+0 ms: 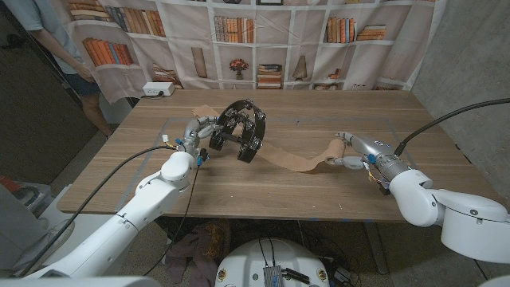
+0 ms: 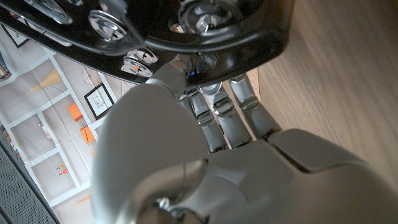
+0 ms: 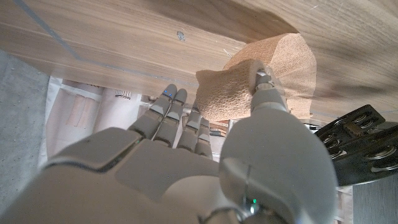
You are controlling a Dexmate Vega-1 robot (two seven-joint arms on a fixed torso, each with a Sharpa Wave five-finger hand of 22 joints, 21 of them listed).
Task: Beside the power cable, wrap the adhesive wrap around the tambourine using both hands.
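A black tambourine [image 1: 239,127] with metal jingles is held tilted above the wooden table [image 1: 319,191], left of the middle. My left hand [image 1: 201,135] grips its rim from the left; in the left wrist view the thumb and fingers [image 2: 217,118] close on the tambourine's frame [image 2: 205,31]. A tan strip of adhesive wrap [image 1: 291,158] runs from the tambourine rightward along the table to its rolled end [image 1: 331,147]. My right hand [image 1: 351,150] pinches that roll [image 3: 249,81] between the thumb [image 3: 267,93] and the fingers. The tambourine [image 3: 367,143] also shows in the right wrist view.
A white power strip [image 1: 158,89] lies at the table's back left corner. Another bit of tan wrap [image 1: 205,108] lies behind the tambourine. A person [image 1: 60,40] stands beyond the table's left end. A bookshelf-print curtain [image 1: 279,44] hangs behind.
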